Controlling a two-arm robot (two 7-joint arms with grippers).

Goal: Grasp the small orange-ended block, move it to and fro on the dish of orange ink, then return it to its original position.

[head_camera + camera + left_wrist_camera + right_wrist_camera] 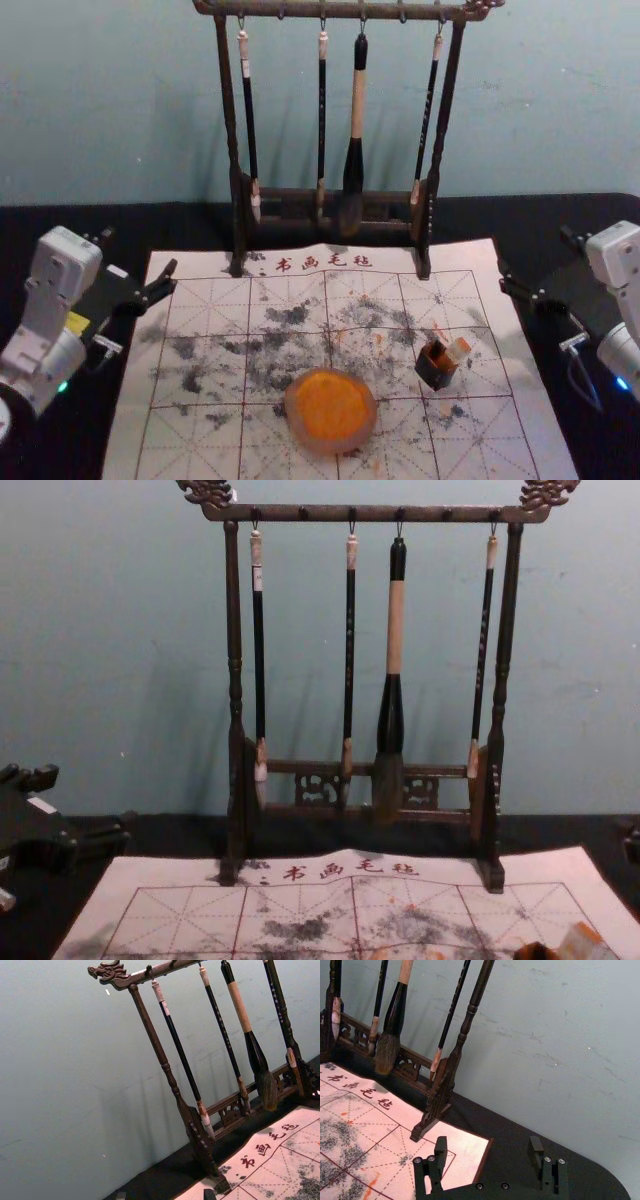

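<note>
My left gripper [138,253] is open off the mat's left side, and in the left wrist view the left gripper [165,1195] has its fingertips apart. Off the right side, my right gripper [536,256] stands open too; the right wrist view shows the right gripper [488,1146] with nothing between its fingers. A pale block [457,349] with orange tinting leans up at a small dark holder [436,368], right of the dish; how deep it sits I cannot tell. The round dish of orange ink [330,408] lies near the front. The block [582,943] appears low at right in the chest view.
A dark wooden rack [433,205] with several hanging brushes, including a thick one [354,165], stands at the back edge of the ink-stained gridded mat [205,300]. Black table cloth [60,225] surrounds the mat, with a wall behind.
</note>
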